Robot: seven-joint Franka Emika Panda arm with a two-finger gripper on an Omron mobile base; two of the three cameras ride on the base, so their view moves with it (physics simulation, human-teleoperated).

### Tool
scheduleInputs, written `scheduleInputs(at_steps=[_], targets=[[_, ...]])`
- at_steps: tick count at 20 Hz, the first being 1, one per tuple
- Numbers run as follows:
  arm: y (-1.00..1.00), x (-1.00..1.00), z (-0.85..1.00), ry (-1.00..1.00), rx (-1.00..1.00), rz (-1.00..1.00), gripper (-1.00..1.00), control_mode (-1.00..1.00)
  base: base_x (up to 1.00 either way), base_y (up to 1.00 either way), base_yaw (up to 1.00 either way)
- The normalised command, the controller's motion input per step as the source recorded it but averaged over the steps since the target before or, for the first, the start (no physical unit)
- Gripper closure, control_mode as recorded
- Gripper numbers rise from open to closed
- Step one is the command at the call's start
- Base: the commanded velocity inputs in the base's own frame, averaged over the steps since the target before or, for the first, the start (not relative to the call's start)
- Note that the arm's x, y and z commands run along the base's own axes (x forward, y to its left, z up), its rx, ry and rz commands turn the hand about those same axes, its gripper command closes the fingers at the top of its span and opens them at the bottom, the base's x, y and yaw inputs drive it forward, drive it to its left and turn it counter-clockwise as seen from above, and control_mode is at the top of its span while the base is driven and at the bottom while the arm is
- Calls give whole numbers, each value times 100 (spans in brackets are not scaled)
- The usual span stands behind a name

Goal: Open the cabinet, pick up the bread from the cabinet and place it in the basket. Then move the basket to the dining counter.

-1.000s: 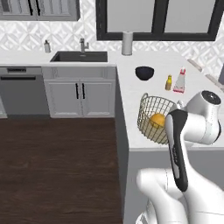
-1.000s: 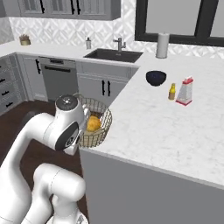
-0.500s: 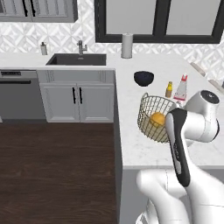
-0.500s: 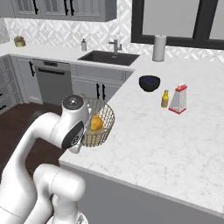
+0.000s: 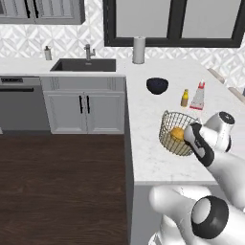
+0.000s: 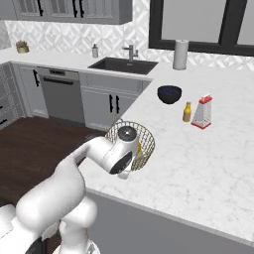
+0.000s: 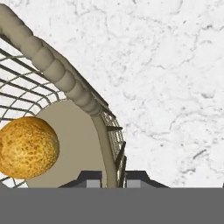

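Observation:
The round wire basket (image 5: 173, 136) (image 6: 141, 136) is over the white marble dining counter (image 5: 146, 148) (image 6: 208, 158), near its front edge. The golden bread (image 5: 177, 133) (image 7: 27, 146) lies on the basket's beige base. My gripper (image 5: 191, 130) (image 7: 112, 178) is shut on the basket's wall at the rim, one fingertip inside and one outside. From these views I cannot tell whether the basket rests on the marble or hangs just above it. At the top left is the grey wall cabinet (image 5: 43, 9) (image 6: 74, 7), its black-handled doors flush.
Further along the counter stand a dark blue bowl (image 5: 157, 85) (image 6: 169, 94), a small yellow bottle (image 5: 184, 98), a red-based grater (image 5: 197, 95) and a paper towel roll (image 5: 139, 49). The sink (image 5: 83, 64) and grey base units are to the left, above dark wood floor.
The whole scene has slid as the base drove. The basket, with the bread in it and held by my gripper, went from hanging off the counter's edge to being over the marble.

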Motion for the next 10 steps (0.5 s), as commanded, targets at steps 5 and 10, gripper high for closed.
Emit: scheduleInputs(at_steps=[5, 10], targets=[[-32, 99, -33, 3, -8, -2, 100, -100, 0, 0, 0], [0, 94, -47, 20, -15, -9, 100, -100, 0, 0, 0]])
